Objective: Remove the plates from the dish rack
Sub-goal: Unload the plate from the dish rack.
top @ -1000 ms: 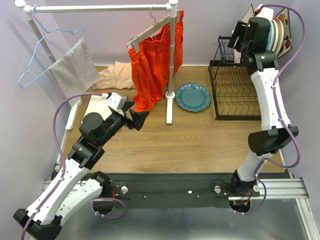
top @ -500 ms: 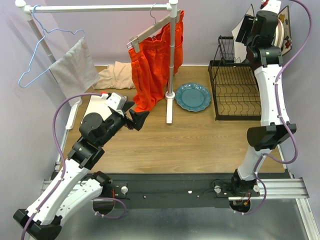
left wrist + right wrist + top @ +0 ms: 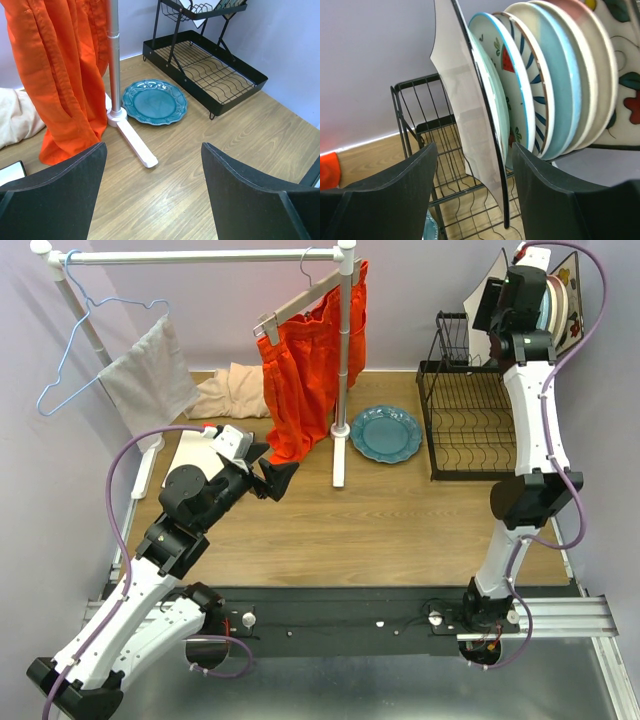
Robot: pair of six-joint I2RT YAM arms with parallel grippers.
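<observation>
Plates (image 3: 560, 70) stand on edge in a tight row on the upper shelf of the black wire dish rack (image 3: 470, 430), at the upper right of the overhead view, where the right arm (image 3: 540, 420) hides most of them. Only the right wrist view shows the row plainly. A square white plate (image 3: 465, 100) is in front, then a pale mint plate (image 3: 495, 120), a white one with blue stripes (image 3: 525, 65), a light-blue and cream one and a pink-edged one (image 3: 592, 45). A flowered square plate (image 3: 625, 75) sits at the right edge.

The right gripper (image 3: 474, 150) is partly open and closing, with one finger on each side of the square white plate's edge.

Overhead, a teal plate (image 3: 386, 433) lies flat on the wooden table (image 3: 400, 530), just left of the rack. It is beside the foot of a white clothes rail (image 3: 343, 360) hung with an orange garment (image 3: 300, 370).

The left wrist view alone shows that plate's scalloped rim, seen between the wide-open, empty fingers of the left gripper (image 3: 154, 145). The rack's lower grid is at its upper right.
</observation>
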